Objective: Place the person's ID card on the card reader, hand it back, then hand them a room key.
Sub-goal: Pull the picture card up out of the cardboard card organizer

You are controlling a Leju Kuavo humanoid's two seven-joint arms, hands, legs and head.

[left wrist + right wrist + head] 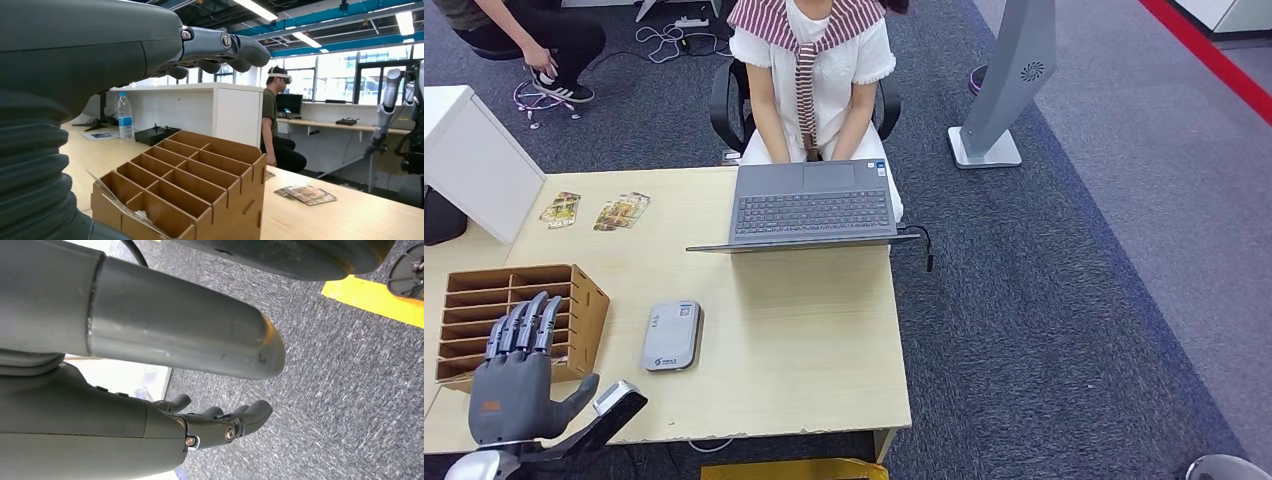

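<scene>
Grey rounded-rectangle card reader (672,336) flat on pale wood desk (814,330), long axis running toward the person (811,75), beside slotted plywood organizer (514,318), left hand (516,375) empty, fingers extended above organizer, right hand (220,422) empty, fingers loosely apart over carpet.

The robot's left hand (512,385) is matte grey with darker segmented fingers (529,325), a small orange mark on its back, a ribbed grey wrist cover and silver screws at the knuckles.
</scene>
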